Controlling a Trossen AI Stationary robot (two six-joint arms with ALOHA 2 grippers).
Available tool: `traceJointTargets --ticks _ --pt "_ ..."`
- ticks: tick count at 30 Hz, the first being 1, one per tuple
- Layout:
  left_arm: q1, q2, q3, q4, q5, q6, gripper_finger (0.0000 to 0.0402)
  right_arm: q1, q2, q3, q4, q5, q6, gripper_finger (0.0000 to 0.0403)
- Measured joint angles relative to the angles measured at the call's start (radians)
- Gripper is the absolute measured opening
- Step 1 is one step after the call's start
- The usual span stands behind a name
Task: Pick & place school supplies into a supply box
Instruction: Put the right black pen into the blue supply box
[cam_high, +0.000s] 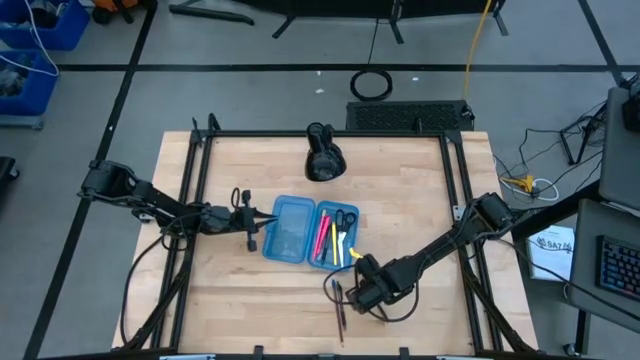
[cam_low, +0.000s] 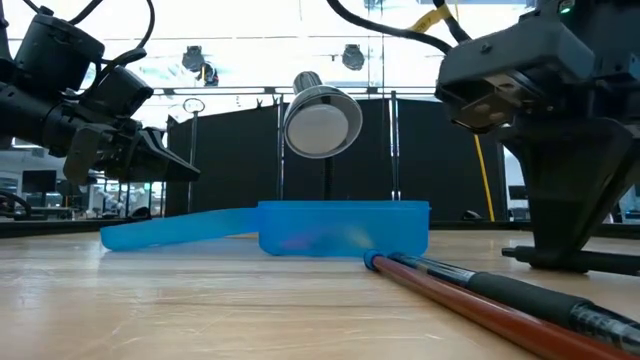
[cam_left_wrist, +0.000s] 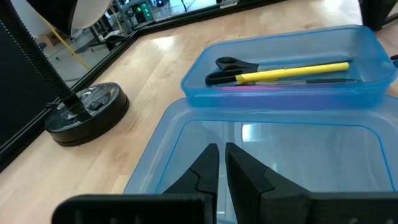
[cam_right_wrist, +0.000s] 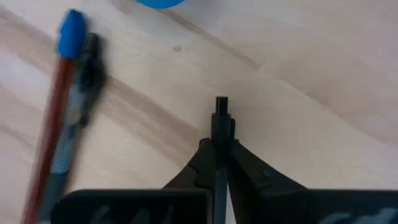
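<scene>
Partly filled, the translucent blue plastic supply box (cam_high: 300, 231) holds scissors and pens; right pincer (cam_right_wrist: 221, 134) grips a thin black pen (cam_right_wrist: 221, 112), two more wait on the desk (cam_high: 420, 200); left pincer (cam_left_wrist: 221, 163) clenched, empty.

The table (cam_high: 400, 200) is pale wood, slightly glossy, with fine grain. On it the pencil case (cam_left_wrist: 280, 81) is translucent blue plastic, smooth and glossy, catching reflections. Inside the case, a yellow pen (cam_left_wrist: 292, 71) looks like shiny plastic. Beside the case, the lamp base (cam_left_wrist: 87, 112) is dark, slightly glossy.
</scene>
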Motion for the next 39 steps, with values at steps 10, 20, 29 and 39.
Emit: traceJointTargets --ticks 10,20,29,39 --pt "0.000 0.000 0.000 0.000 0.000 0.000 0.0035 0.000 -0.033 0.000 0.041 0.038 -0.011 0.0005" --pt "0.000 0.000 0.000 0.000 0.000 -0.008 0.0035 0.000 -0.064 0.000 0.032 0.072 -0.031 0.0004" --pt "0.000 0.000 0.000 0.000 0.000 -0.010 0.0035 -0.007 -0.054 0.001 0.125 0.070 -0.079 0.0059" --pt "0.000 0.000 0.000 -0.001 0.000 -0.013 0.0035 -0.045 0.039 0.008 0.085 -0.017 -0.077 0.0158"
